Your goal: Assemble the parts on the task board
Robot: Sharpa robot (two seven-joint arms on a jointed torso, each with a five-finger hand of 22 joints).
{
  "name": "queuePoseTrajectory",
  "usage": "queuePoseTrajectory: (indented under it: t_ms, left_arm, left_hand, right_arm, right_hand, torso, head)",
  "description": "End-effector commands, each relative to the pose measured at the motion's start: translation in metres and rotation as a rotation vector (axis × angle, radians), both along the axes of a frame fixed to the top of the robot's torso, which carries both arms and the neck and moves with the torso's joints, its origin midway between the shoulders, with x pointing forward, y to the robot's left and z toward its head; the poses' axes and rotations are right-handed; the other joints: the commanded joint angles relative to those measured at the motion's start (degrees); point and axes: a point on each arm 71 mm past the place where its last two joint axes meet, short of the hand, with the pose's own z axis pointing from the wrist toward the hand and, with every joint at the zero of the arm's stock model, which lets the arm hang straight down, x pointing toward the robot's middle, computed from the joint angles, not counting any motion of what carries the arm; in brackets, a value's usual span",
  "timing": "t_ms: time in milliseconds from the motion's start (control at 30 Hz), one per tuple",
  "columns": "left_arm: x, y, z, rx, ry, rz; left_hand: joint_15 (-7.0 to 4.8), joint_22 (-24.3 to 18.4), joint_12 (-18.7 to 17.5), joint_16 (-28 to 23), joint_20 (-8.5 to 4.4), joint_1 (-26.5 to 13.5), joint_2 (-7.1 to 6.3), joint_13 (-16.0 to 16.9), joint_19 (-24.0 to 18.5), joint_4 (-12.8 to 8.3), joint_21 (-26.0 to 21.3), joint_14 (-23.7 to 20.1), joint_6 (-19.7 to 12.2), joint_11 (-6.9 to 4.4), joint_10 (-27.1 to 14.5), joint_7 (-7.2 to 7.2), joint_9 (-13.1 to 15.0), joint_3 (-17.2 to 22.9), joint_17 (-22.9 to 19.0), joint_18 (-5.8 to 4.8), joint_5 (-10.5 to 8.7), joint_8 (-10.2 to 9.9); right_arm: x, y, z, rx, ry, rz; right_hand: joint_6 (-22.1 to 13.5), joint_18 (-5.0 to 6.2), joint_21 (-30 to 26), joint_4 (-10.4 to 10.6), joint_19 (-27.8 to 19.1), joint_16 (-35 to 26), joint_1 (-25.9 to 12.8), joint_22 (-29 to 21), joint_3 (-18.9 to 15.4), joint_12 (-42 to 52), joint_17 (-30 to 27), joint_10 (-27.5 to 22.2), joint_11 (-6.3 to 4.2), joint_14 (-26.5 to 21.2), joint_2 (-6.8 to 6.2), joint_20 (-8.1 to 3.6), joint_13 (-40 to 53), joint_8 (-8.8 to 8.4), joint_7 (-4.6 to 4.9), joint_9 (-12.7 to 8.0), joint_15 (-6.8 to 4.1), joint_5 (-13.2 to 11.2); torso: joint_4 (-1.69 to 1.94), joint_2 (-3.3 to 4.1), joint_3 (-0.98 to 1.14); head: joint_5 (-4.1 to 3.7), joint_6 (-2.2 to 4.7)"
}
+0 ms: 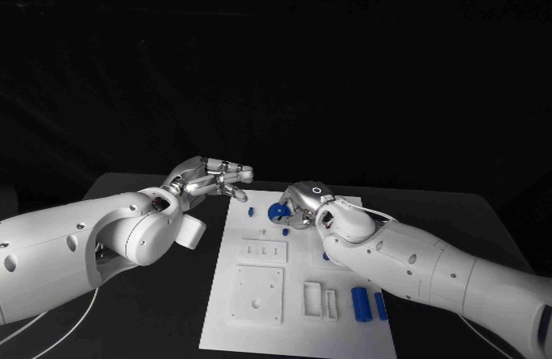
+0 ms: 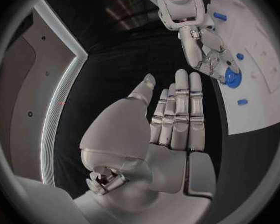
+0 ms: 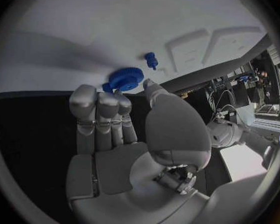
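Surface: we record a black table (image 1: 138, 295) under a dark backdrop, with the white task board (image 1: 299, 327) lying lengthwise at its centre.

Board fittings: we list two raised white plates, a smaller one (image 1: 265, 251) toward 12 o'clock of a larger one (image 1: 258, 293), and two narrow white frames (image 1: 320, 299) at 3 o'clock of the larger plate.

Parts: we count two blue cylinders (image 1: 368, 304) side by side at 3 o'clock of the frames, a small blue peg (image 1: 251, 211) near the board's far edge, and a round blue gear-like part (image 1: 277, 211) just beside it.

Left hand (image 1: 213, 179): we see it raised off the board's far left corner, fingers straight and close together in the left wrist view (image 2: 177, 117), holding nothing.

Right hand (image 1: 305, 203): we see it at the board's far end, fingertips (image 3: 109, 97) meeting the blue gear-like part (image 3: 124, 78); we cannot tell whether it grips or merely touches.
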Motion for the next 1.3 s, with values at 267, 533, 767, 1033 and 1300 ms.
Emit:
queuePoseTrajectory:
  t_ms: [267,533,767,1033,1300]
  left_arm:
    - [0.0,0.001,0.001,-0.001,-0.004,-0.011]
    - [0.0,0.004,0.001,0.0,-0.005,-0.004]
    - [0.003,0.009,0.001,0.001,-0.01,0.009]
    - [0.007,0.017,0.001,0.005,-0.015,0.026]
    - [0.011,0.023,0.0,0.016,-0.024,0.036]
  left_hand:
    - [0.2,-0.1,0.0,-0.3,0.04,-0.4,0.33,0.1,0.0,-0.1,0.2,0.3,-0.4,-0.08,-0.3,0.06,-0.1,0.0,0.0,0.14,0.17,0.0]
    - [0.2,-0.1,0.0,-0.3,0.04,-0.4,0.33,0.1,0.0,-0.1,0.2,0.3,-0.4,-0.08,-0.3,0.06,-0.1,0.0,0.0,0.14,0.17,0.0]
    - [0.21,-0.1,0.0,-0.4,0.05,-0.4,0.21,0.1,0.0,-0.1,0.2,0.3,-0.4,-0.08,-0.3,0.06,-0.1,0.0,-0.1,0.14,0.16,0.0]
    - [0.09,-0.2,0.0,-0.4,-0.01,-0.4,0.26,0.1,-0.1,0.0,0.2,0.2,-0.4,-0.41,1.1,-0.04,-0.1,0.0,-0.1,0.07,0.15,0.0]
    - [-0.37,-0.2,0.2,-0.5,-0.48,-0.3,0.35,0.1,-0.1,0.0,0.1,0.2,-0.3,-1.58,5.3,-0.34,-0.1,0.5,-0.1,-0.44,0.13,0.0]
  right_arm:
    - [-0.003,-0.014,-0.001,0.006,0.024,-0.003]
    - [-0.008,-0.03,0.014,0.079,-0.039,-0.011]
    - [-0.009,-0.065,0.043,0.22,-0.076,-0.036]
    - [-0.005,-0.129,0.058,0.345,0.022,-0.031]
    - [0.003,-0.195,0.049,0.394,0.135,-0.08]
  right_hand:
    - [0.3,-0.12,0.8,-1.0,3.3,0.6,0.1,6.0,1.6,0.4,0.4,0.1,-0.06,0.0,0.22,-0.1,0.3,0.16,-0.09,0.0,-0.29,1.4]
    - [0.5,-0.1,1.1,-1.3,3.3,0.8,-0.2,6.0,2.0,0.7,0.6,0.4,-0.1,0.1,-0.07,-0.15,0.5,0.15,-0.14,0.0,-0.32,1.0]
    - [0.5,-0.05,1.2,-3.1,3.2,0.7,1.7,6.0,2.0,0.8,0.5,0.4,0.01,0.0,-0.42,-0.1,0.7,0.13,0.0,0.0,-0.25,0.3]
    - [0.8,-0.23,0.1,-14.2,2.8,-0.2,6.7,5.9,-0.7,0.2,0.2,-0.4,0.18,-0.2,1.44,0.07,0.4,0.12,0.33,0.0,-0.15,4.4]
    - [0.6,-0.4,-1.7,-20.9,2.0,-1.8,8.9,5.7,-7.3,-1.3,-0.3,-1.6,0.11,-0.7,4.15,0.03,-0.6,0.11,0.21,0.0,-0.16,10.8]
  torso:
    - [-0.17,-0.02,0.08]
    - [-0.2,-0.01,0.15]
    - [-0.46,-0.07,0.28]
    - [-1.65,-0.27,0.97]
    - [-2.41,-0.19,1.72]
  head:
    - [0.05,0.06]
    - [-0.24,0.46]
    - [-0.36,0.79]
    - [-0.59,1.29]
    - [-0.43,1.51]
